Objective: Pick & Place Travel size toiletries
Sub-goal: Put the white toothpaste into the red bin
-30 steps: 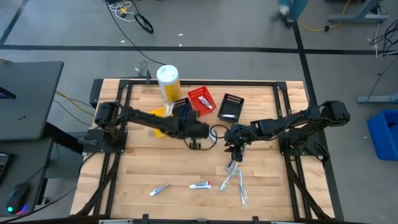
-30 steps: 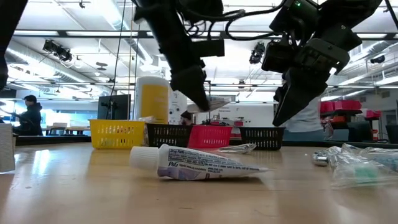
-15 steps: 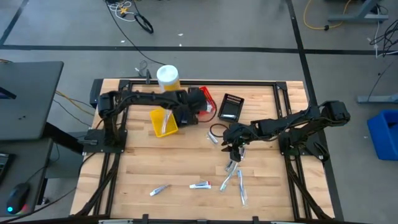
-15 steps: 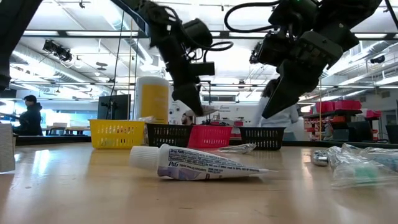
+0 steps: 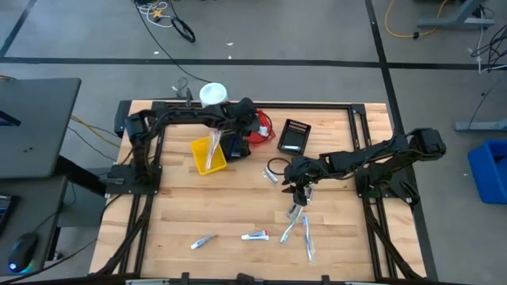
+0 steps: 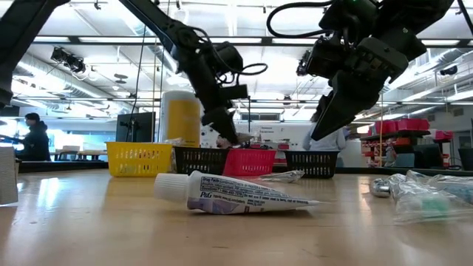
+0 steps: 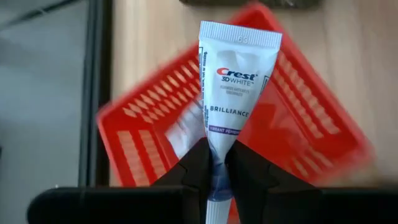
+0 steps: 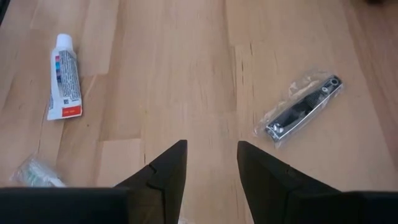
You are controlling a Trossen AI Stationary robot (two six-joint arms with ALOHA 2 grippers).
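Item: white toothpaste tube [image 7: 238, 81], clamped in left gripper [image 7: 214, 171] above red basket [image 7: 311, 134]; lower well inside the rim before release. Right gripper [image 8: 211, 163] parted, idle over table [image 5: 198, 206]

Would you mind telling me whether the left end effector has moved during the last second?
Yes. Judged against the red basket in the high view, the left end effector, shut on a toothpaste tube, has swung from the table's middle back to above that basket.

— How's the light? 
— Bright, even, from ceiling strips glaring above the desk [image 6: 89, 222] in the low view. 
— Blur? 
— The red basket [image 7: 298, 124] behind the sharp toothpaste tube [image 7: 236, 87] smears.
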